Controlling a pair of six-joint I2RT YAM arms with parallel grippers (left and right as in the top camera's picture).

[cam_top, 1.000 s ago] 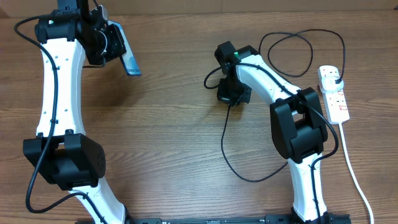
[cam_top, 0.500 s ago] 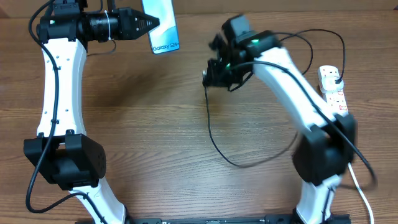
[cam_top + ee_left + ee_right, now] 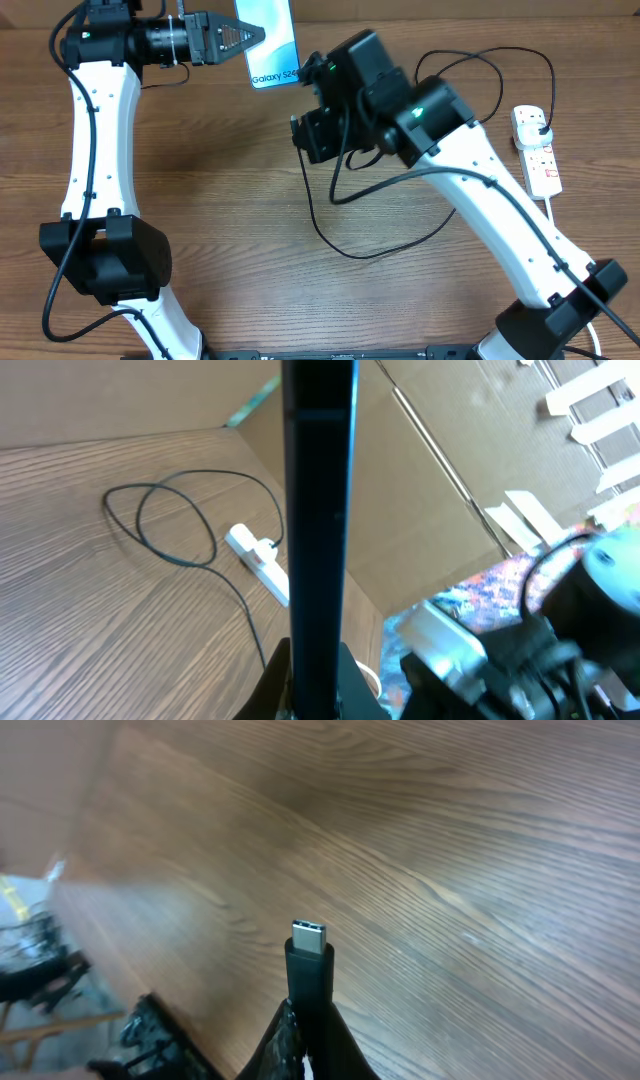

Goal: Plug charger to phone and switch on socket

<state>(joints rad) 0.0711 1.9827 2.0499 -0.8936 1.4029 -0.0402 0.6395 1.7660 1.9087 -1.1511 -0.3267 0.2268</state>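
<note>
The brown wood-grain surface [image 3: 250,200] shows a wide stretch of bare wood between the two white arms, crossed only by cable loops. The long white socket [image 3: 537,150], a power strip with red-marked switches, lies close to the right edge. Its markings are too small to read.

The flat phone [image 3: 272,45] with a light blue screen and black rim is held up near the far edge. Its screen reads "Galaxy S24". The left pincer [image 3: 235,38] is clamped on its side, and the left wrist view shows only its thin dark edge.

The thin black charger [image 3: 340,235] cable loops across the middle of the surface, with its white plug seated in the socket. The right pincer [image 3: 305,1030] is closed on the cable just behind its small metal connector tip [image 3: 308,938], which points upward, probably close beside the phone.
</note>
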